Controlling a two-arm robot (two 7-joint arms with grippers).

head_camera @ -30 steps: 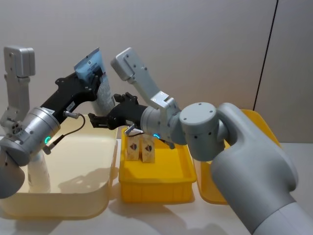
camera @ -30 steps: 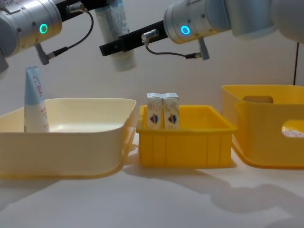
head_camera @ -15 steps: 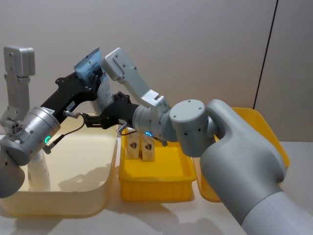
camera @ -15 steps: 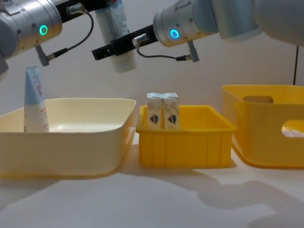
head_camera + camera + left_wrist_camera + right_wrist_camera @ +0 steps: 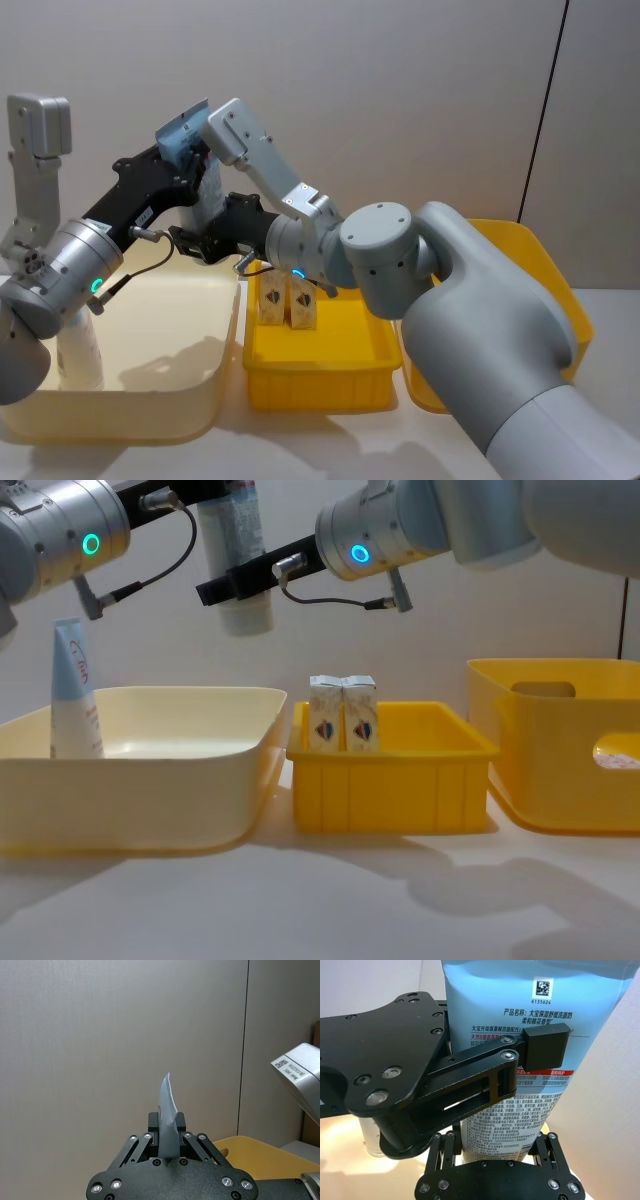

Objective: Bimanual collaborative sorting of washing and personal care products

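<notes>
A white squeeze tube (image 5: 232, 540) with a pale blue end (image 5: 180, 135) hangs cap down, high over the cream bin (image 5: 150, 780). My left gripper (image 5: 195, 168) is shut on its upper part; in the right wrist view one left pad (image 5: 545, 1047) presses the tube (image 5: 530, 1015). My right gripper (image 5: 228, 585) has reached across and stands open with its fingers on either side of the tube's lower body, just above the cap. A second tube (image 5: 75, 690) stands upright in the cream bin's left corner. Two small white cartons (image 5: 343, 713) stand side by side in the small yellow bin (image 5: 390, 790).
A larger yellow bin (image 5: 560, 760) with a handle cut-out stands at the right. The three bins sit in a row on a pale table, with open tabletop in front of them. A grey wall is behind.
My right gripper has moved left and closed in around the held tube's lower end. The tube's lower end shifted slightly left. The standing tube and cartons have not moved.
</notes>
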